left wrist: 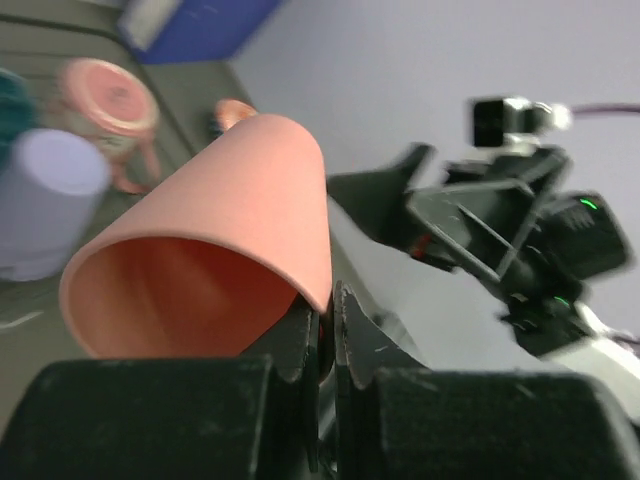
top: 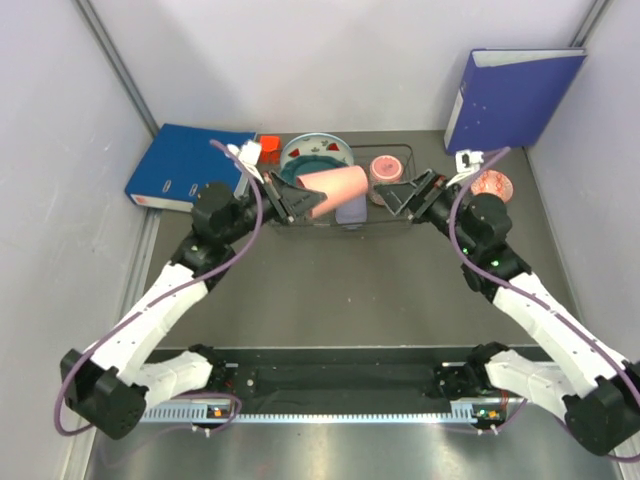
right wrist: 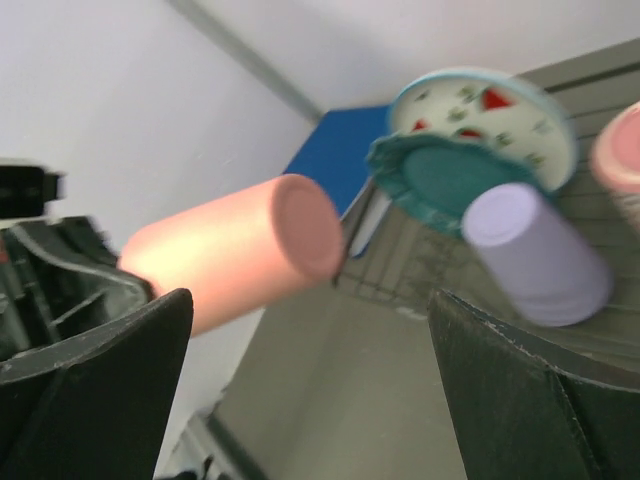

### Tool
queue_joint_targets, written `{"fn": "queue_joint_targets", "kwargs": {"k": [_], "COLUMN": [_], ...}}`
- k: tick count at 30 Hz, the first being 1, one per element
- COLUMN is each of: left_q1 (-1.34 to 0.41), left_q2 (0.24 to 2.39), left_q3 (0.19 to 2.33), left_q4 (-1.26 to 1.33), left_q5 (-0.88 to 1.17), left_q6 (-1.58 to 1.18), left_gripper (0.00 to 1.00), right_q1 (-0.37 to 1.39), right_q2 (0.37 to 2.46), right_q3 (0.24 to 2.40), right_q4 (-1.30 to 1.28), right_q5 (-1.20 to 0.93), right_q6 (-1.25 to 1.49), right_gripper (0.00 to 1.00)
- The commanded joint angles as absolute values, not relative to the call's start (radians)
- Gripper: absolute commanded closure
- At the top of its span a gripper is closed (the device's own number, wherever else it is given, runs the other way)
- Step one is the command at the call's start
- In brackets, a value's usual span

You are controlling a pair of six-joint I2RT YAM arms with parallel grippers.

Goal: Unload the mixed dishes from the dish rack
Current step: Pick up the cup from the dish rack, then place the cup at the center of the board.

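Clearly, the step in hand was to carry one pink cup (left wrist: 230, 200) away from the dish rack (top: 330, 226) and put it down on the counter (top: 340, 290). The left fingers (left wrist: 358, 345) were closed tight on the wall of the cup at its mouth. The cup hung sideways in the air above the middle of the rack, with its bottom pointing to the right of the top view.

To do this well, I think the arm should rise a little more before it goes sideways. The purple cup (right wrist: 540, 250) stood bottom up in the rack just below the held one, and the green plate (right wrist: 450, 180) and the white plate (right wrist: 490, 110) were near behind it. A grip on a thin rim alone may let the cup turn, so a slow move and a gentle tilt to upright seemed wise.

The right fingers (right wrist: 540, 400) stood wide open with nothing between them, near the right end of the rack. The bottom of the held cup pointed toward them but was apart from them. A second pink cup (top: 385, 167) sat in the rack, and a small pink bowl (top: 492, 184) lay on the counter in the upper right of the top view.
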State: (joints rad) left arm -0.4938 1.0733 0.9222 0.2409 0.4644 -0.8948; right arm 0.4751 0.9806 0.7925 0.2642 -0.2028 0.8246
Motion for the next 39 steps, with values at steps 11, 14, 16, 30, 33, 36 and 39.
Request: {"fn": "queue_joint_targets", "kwargs": {"k": [11, 14, 16, 30, 33, 36, 39], "left_q1": [-0.488, -0.443, -0.395, -0.092, -0.028, -0.008, 0.047], "left_q2": [1.109, 1.095, 1.112, 1.457, 1.551, 1.620, 1.672], "left_q3": [1.415, 1.301, 1.250, 1.258, 1.348, 1.423, 1.465], "left_q4": [-1.140, -1.102, -1.056, -0.885, -0.914, -0.925, -0.905], "left_q5": [-0.624, -0.571, -0.511, -0.267, -0.253, -0.258, -0.229], "left_q6": [-0.647, -0.666, -0.667, -0.623, -0.615, -0.614, -0.623], "left_gripper": [1.00, 1.00, 1.00, 1.00, 1.00, 1.00, 1.00], "right_q1": [0.477, 0.479, 0.477, 0.479, 0.479, 0.479, 0.480], "right_q2": [0.758, 0.762, 0.767, 0.742, 0.756, 0.770, 0.782], "right_q3": [0.855, 0.813, 0.782, 0.712, 0.713, 0.704, 0.701], "right_q4": [-0.112, -0.094, -0.072, -0.077, -0.071, -0.058, -0.055], "right_q5": [0.216, 0.190, 0.163, 0.133, 0.118, 0.114, 0.107], "right_q6": [0.569, 0.580, 0.589, 0.581, 0.578, 0.581, 0.581], "right_gripper": [0.00, 0.00, 0.00, 0.00, 0.00, 0.01, 0.00]}}
